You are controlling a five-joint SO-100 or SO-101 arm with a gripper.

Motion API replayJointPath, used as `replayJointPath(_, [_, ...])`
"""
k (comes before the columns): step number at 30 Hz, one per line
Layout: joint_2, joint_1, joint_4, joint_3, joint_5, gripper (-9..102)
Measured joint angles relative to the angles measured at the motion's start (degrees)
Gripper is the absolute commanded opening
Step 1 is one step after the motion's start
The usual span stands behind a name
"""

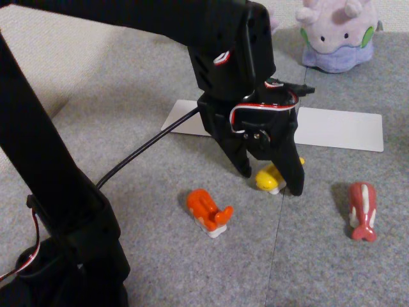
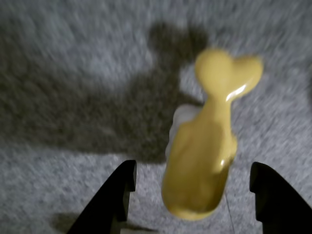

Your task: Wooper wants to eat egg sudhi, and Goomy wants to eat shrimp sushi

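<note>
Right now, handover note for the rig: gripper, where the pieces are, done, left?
Gripper: open, fingers down on either side of the small yellow toy egg sushi, not closed on it.
Orange toy shrimp sushi lies on the grey carpet, untouched; red-and-white striped piece to its right in the fixed view.
Lilac Goomy plush at the back.
Done: nothing delivered.
Left: both sushi.

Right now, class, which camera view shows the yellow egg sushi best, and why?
The wrist view: the egg sushi lies close and whole, though blurred, between the open gripper fingers, tail tip pointing away. In the fixed view the gripper hides most of the egg sushi, leaving a small yellow patch.
</note>
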Motion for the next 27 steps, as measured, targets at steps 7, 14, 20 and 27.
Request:
replayJointPath(7, [0.0,0.0,-0.7,0.0,0.0,19])
replayJointPath(14, [0.0,-0.1,-1.3,0.0,0.1,19])
replayJointPath(20, [-2.5,-0.2,-2.9,0.0,0.2,18])
replayJointPath(27, [-3.5,0.2,-3.9,-0.7,0.2,8])
